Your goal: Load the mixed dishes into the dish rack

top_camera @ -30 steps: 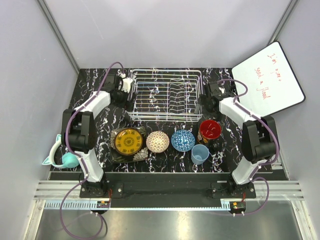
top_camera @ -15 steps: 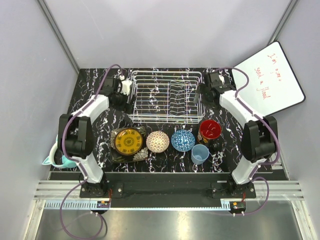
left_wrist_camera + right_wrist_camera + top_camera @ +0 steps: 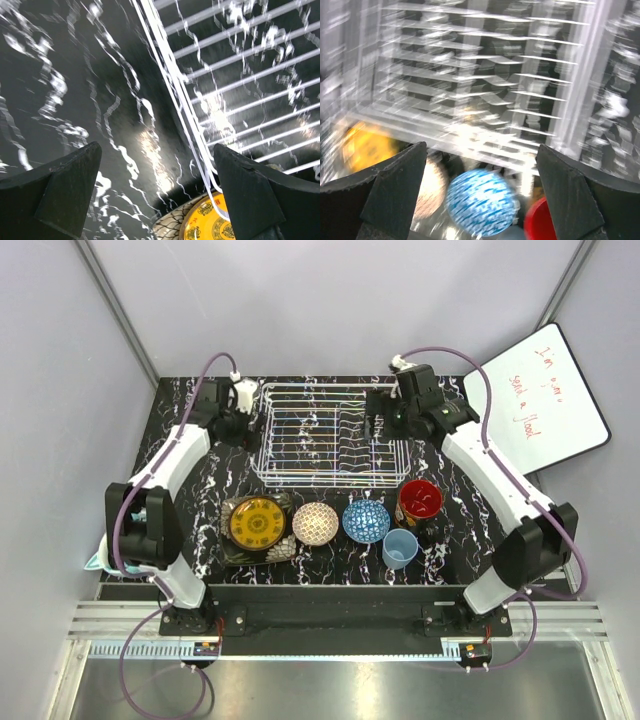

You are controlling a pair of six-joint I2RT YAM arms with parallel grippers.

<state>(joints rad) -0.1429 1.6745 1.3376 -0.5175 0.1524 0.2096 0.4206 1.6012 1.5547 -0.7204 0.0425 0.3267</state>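
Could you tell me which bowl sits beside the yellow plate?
The pinkish-white speckled bowl; the blue patterned bowl sits beside the red mug instead.

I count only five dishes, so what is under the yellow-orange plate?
The dark patterned squarish plate lies under the yellow-orange plate. Only its edges and corners show around the round plate. Its middle is covered, so nothing can be said of that part.

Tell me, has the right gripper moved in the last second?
Yes. The right gripper has swung left, away from the white board, over the dish rack's right end.
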